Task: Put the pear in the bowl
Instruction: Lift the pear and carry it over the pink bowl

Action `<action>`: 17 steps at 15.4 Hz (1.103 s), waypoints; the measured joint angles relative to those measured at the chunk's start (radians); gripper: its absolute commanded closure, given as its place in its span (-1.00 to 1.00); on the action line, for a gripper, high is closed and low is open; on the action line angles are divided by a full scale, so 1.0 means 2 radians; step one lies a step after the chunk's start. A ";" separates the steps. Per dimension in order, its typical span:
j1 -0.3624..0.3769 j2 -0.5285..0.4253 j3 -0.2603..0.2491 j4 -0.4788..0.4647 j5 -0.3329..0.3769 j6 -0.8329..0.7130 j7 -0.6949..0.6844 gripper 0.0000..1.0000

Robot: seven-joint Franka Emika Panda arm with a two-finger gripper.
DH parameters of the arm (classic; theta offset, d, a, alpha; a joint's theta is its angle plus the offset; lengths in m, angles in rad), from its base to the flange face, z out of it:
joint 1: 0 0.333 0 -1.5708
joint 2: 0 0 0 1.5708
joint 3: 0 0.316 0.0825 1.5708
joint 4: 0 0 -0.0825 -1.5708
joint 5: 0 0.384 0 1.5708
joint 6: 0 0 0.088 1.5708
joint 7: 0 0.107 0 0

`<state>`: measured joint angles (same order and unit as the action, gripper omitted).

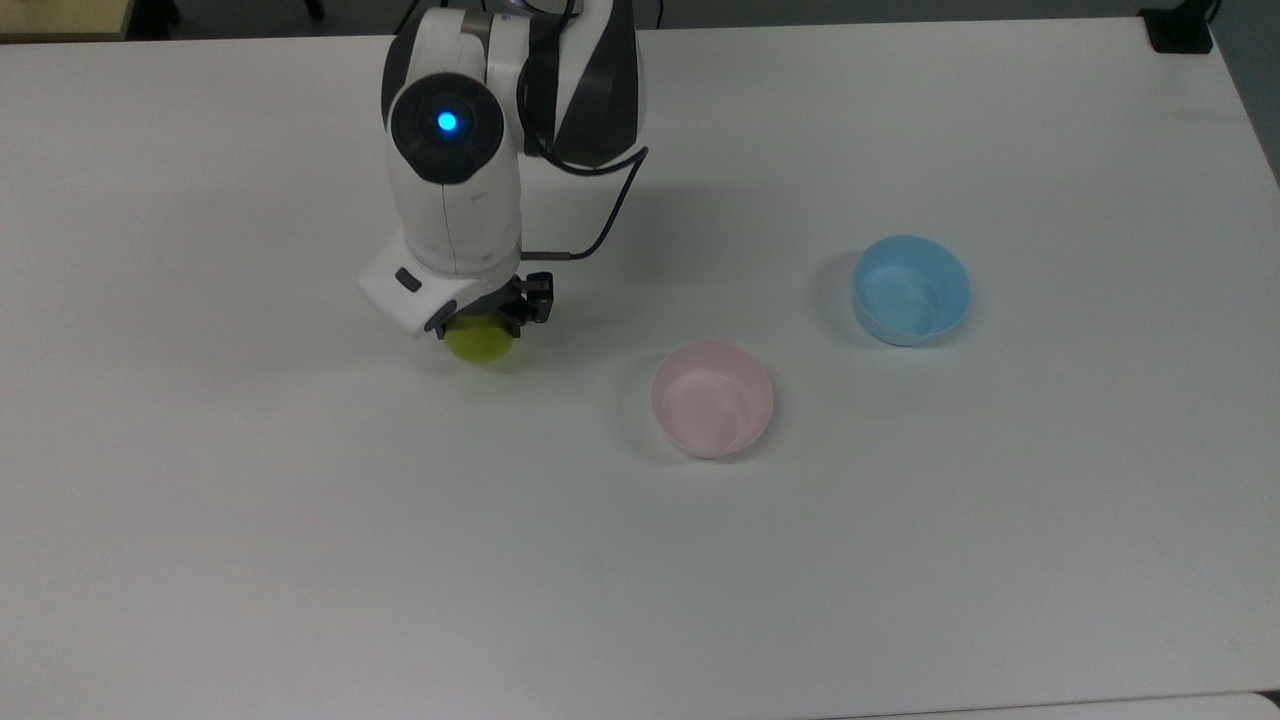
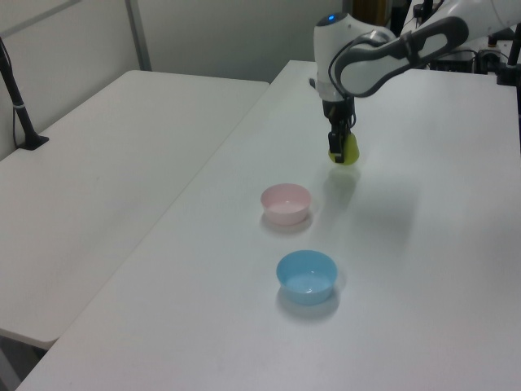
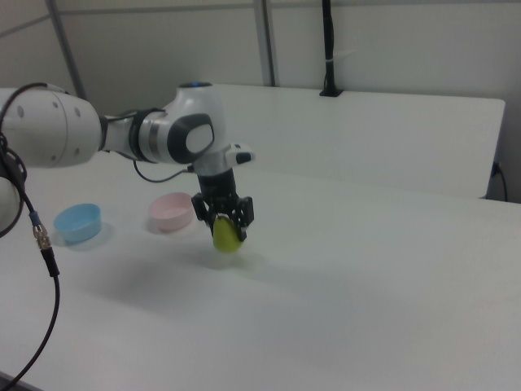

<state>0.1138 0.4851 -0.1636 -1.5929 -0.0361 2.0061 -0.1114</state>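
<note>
Just above the white table (image 1: 200, 500), the gripper (image 3: 222, 221) grips the yellow-green pear (image 3: 225, 235) between its fingers (lifted, judging by the shadow beneath), so the grasp looks done while the carry to the empty pink bowl (image 1: 712, 398) remains.

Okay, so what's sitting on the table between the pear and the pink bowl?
Nothing: in the top view, bare white table separates the pear, held in the gripper, from the pink bowl.

White arm (image 1: 455, 210), dark grey joints, round blue light (image 1: 446, 122), black cable (image 1: 600, 215), black fingers (image 3: 244, 213).
</note>
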 measured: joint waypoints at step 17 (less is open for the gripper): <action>0.114 0.017 0.000 0.065 0.030 0.055 0.130 -0.04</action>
<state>0.3426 0.5184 -0.1632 -1.4630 0.0238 2.1161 0.1488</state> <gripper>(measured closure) 0.273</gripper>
